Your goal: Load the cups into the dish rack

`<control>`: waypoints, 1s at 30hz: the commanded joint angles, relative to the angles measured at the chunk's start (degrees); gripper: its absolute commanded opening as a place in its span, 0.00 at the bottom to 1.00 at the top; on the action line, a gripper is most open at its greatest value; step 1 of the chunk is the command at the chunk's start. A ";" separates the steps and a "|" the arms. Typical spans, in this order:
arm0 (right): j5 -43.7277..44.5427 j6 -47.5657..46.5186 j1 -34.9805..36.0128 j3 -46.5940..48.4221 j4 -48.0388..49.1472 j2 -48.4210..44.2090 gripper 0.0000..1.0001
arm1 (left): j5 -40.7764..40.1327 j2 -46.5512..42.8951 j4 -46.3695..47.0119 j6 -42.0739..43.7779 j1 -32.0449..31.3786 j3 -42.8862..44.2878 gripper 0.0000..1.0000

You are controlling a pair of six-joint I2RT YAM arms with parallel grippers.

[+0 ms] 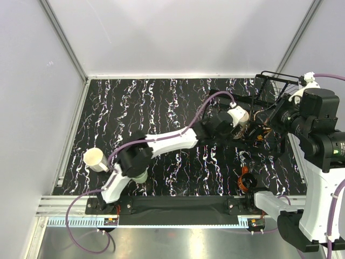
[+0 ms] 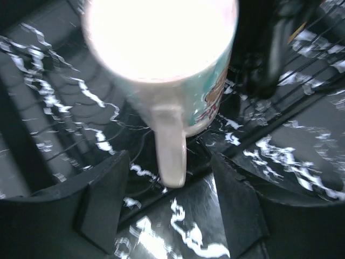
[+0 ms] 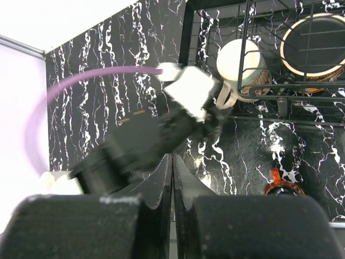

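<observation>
At the upper right of the top view, the dish rack (image 1: 268,76) holds the pale mint-green mug (image 2: 161,43). Its bright mouth faces the left wrist camera, its long axis runs away from the lens, and its handle (image 2: 171,151) points toward the bottom of the frame. The left gripper (image 2: 170,183) stands open, its fingers (image 2: 105,199) either side of the handle without touching it. The right gripper (image 3: 172,178) is closed on nothing.

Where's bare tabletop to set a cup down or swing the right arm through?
Bare table runs from the back wall down to the left arm, left of the dish rack. Another free strip lies between that arm and the red cup. Crowded: the rack corner, where the pale mug sits.
</observation>
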 commanded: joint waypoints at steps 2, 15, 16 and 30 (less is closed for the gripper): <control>-1.13 -0.80 -0.14 -1.81 -0.39 0.46 0.09 | -1.71 -12.95 8.17 -2.31 -0.32 -6.57 0.72; -11.70 4.90 10.55 -10.17 4.35 6.86 0.10 | -6.09 -47.22 2.65 -17.87 -0.32 -33.89 0.74; -6.38 6.05 13.89 -10.26 4.88 7.57 0.10 | -6.88 -49.51 1.86 -18.83 -0.32 -34.96 0.74; 9.31 25.12 35.88 -34.94 14.73 -0.40 0.09 | -17.78 -87.13 -4.74 -28.77 -0.23 -55.35 0.72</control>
